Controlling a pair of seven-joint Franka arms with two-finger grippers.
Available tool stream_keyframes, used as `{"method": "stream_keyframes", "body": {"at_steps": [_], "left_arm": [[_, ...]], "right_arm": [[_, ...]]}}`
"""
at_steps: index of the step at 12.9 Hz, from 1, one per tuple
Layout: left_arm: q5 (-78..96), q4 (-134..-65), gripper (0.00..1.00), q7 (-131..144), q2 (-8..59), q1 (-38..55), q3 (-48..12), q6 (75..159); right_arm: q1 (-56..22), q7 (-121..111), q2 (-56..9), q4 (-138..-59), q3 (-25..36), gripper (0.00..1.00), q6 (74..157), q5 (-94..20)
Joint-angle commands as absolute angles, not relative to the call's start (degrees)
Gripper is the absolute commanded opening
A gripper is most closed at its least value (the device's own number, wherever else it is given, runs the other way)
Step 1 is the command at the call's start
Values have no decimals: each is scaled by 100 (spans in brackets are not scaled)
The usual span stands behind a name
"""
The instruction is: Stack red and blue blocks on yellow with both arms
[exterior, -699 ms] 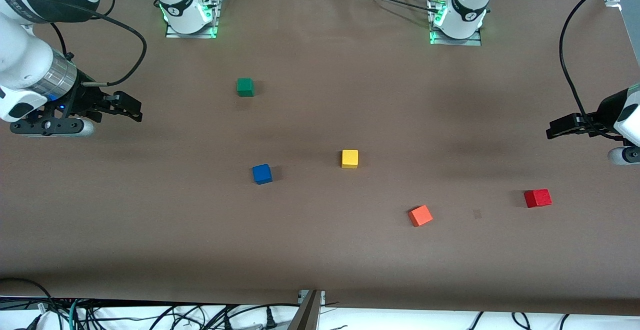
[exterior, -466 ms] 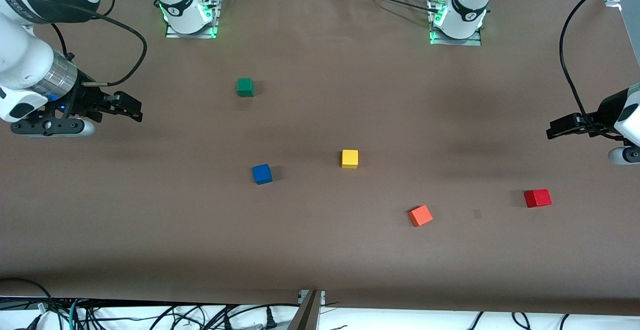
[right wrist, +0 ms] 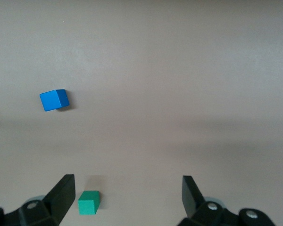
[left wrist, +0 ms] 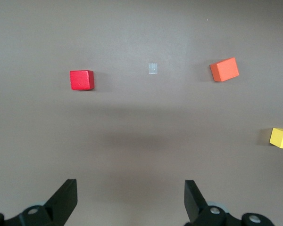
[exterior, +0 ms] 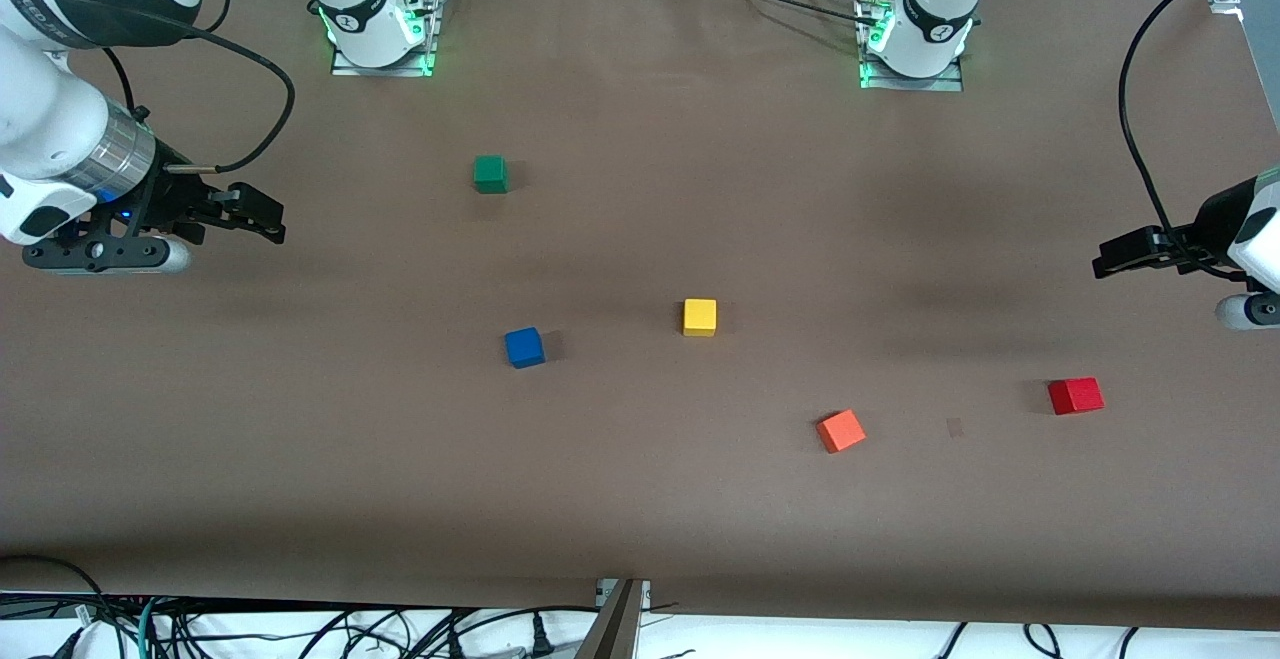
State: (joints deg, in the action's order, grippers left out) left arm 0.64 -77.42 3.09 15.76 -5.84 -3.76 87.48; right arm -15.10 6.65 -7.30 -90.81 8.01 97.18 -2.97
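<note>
The yellow cube [exterior: 699,317] sits mid-table; its edge shows in the left wrist view [left wrist: 281,138]. The blue cube [exterior: 524,347] lies beside it toward the right arm's end and shows in the right wrist view [right wrist: 54,100]. The deep red cube [exterior: 1075,395] lies near the left arm's end, nearer the front camera, and shows in the left wrist view [left wrist: 82,79]. My left gripper [exterior: 1108,259] is open and empty, up over the table at its own end [left wrist: 130,193]. My right gripper [exterior: 262,219] is open and empty over its end [right wrist: 127,190].
An orange-red cube [exterior: 841,430] lies between the yellow and red cubes, nearer the front camera, and shows in the left wrist view [left wrist: 224,69]. A green cube [exterior: 490,173] sits farther from the camera than the blue one and shows in the right wrist view [right wrist: 88,202]. Cables hang by the front edge.
</note>
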Motion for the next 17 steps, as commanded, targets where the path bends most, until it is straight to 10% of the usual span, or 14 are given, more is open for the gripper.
{"method": "stream_keyframes", "body": {"at_steps": [1,10,17], "left_arm": [[115,-7532,100,307,1714,-571,-343,8675],[-149,-7638,100,229,2776,-1027,-272,9965],[-149,-7926,100,-42,3875,-1511,-272,11431]], "right_arm": [[-1494,747,-712,-9009,782,100,9721,-272],[-1853,342,-1889,-9009,660,100,10125,-430],[-2820,1291,-3329,-9009,563,100,12345,-1221]]}}
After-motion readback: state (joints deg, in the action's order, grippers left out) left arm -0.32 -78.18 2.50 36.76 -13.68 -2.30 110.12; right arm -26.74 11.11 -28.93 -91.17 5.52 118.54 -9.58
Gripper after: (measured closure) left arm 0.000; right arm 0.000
